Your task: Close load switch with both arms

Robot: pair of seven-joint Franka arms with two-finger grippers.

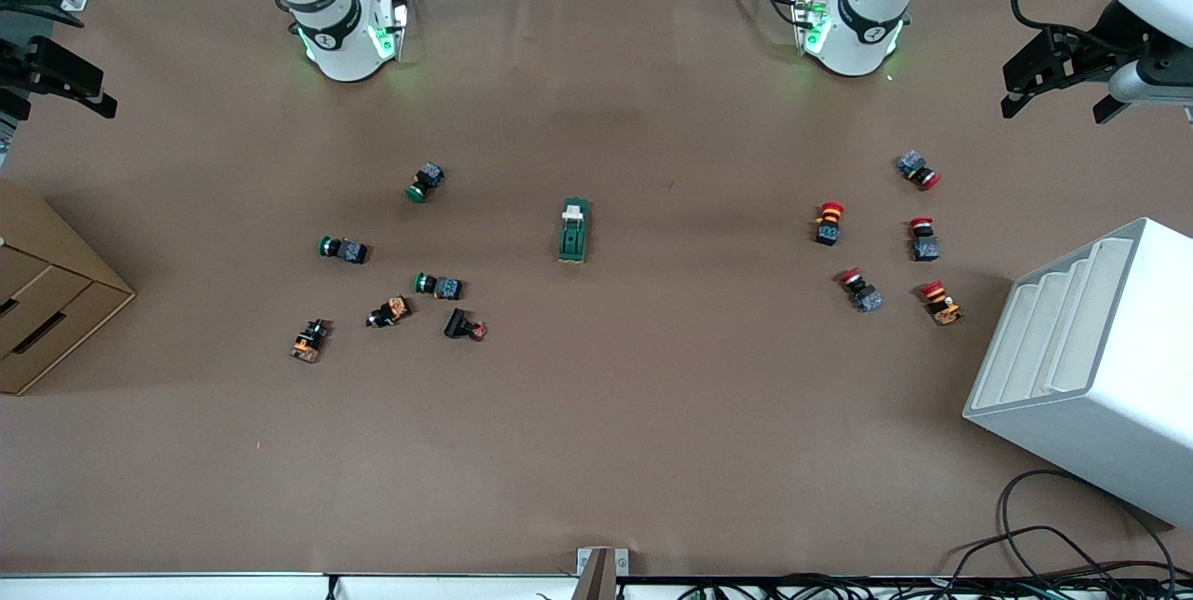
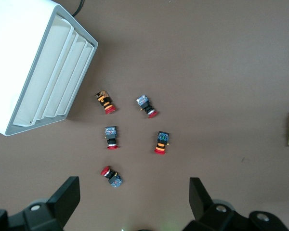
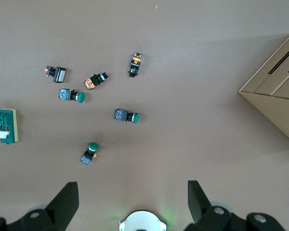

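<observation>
Right gripper (image 1: 56, 78): up over the table edge at its own arm's end, fingers (image 3: 62, 204) spread wide, waiting
Load switch (image 1: 574, 231): mid-table, between green buttons (image 1: 424, 183) and red buttons (image 1: 829, 223), untouched
Left gripper (image 1: 1058, 78): hovering near the white rack (image 1: 1100, 367), fingers (image 2: 200, 195) apart

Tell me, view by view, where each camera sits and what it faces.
Front view: high across the table, facing both arm bases; the load switch lies mid-table, the left gripper and right gripper wait open at the table's ends.
Left wrist view: looks down past its own open fingers at red-capped buttons and a white bin.
Right wrist view: looks down past its own fingers at green-capped buttons and a cardboard box.
Shared: all three views show the load switch.
</observation>
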